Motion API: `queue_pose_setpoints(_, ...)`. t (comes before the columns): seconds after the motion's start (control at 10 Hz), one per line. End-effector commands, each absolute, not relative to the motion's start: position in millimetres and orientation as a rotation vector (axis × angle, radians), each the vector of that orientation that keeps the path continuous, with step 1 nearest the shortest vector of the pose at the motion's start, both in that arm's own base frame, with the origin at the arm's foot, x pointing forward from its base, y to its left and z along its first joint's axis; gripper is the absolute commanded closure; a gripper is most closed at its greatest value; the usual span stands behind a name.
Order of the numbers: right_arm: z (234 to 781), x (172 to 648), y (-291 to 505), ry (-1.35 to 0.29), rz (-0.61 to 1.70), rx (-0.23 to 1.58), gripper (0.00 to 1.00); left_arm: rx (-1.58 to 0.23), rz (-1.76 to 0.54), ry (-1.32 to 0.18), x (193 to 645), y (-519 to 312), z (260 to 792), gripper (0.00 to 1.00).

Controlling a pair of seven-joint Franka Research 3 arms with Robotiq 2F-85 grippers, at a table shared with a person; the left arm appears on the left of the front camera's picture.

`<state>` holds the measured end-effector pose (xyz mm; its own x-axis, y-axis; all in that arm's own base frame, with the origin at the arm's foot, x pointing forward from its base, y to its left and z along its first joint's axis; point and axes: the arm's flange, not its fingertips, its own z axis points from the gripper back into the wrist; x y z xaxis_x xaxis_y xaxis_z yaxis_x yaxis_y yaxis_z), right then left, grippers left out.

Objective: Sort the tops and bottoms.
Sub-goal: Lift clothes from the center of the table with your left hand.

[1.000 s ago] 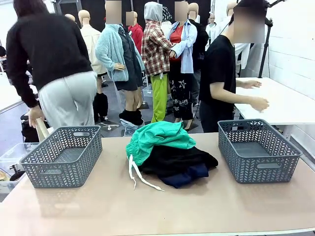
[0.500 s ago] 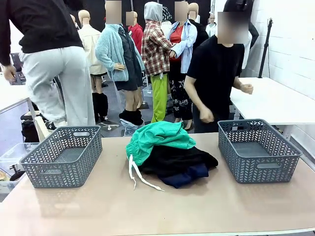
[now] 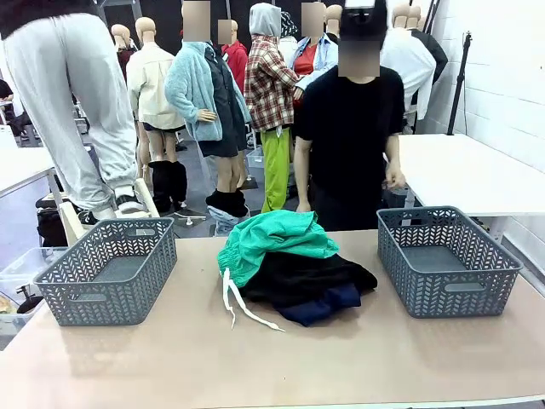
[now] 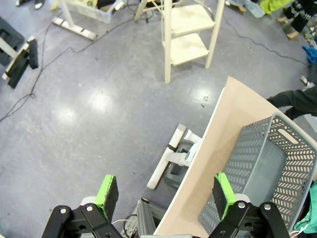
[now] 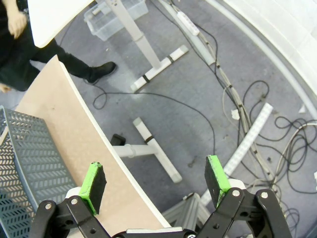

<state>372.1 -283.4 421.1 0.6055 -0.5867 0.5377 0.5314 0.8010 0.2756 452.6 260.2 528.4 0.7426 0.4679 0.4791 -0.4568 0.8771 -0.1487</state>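
My left gripper [image 4: 164, 191] and right gripper [image 5: 154, 178] hang beyond the table's [image 3: 255, 366] ends, jaws spread wide, empty. At the table's middle, teal-green drawstring bottoms [image 3: 272, 243] lie atop dark clothes [image 3: 311, 285], between the left grey basket [image 3: 102, 302] and the right grey basket [image 3: 460, 294].

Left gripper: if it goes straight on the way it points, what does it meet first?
The left gripper, open, points down beside the table edge, off the grey basket. First in line looks like the table's white foot bar, else the grey floor; depth unclear.
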Motion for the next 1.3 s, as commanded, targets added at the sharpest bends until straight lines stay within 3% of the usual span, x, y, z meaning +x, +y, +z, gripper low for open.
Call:
queue_pose_setpoints(0.0,422.0,368.4,-280.2,-0.660,-0.633,0.074,0.00,-0.013,0.500,-0.536,448.2,260.0,528.5,0.00)
queue_pose_setpoints(1.2,422.0,368.4,-280.2,-0.660,-0.633,0.074,0.00,-0.013,0.500,-0.536,448.2,260.0,528.5,0.00)
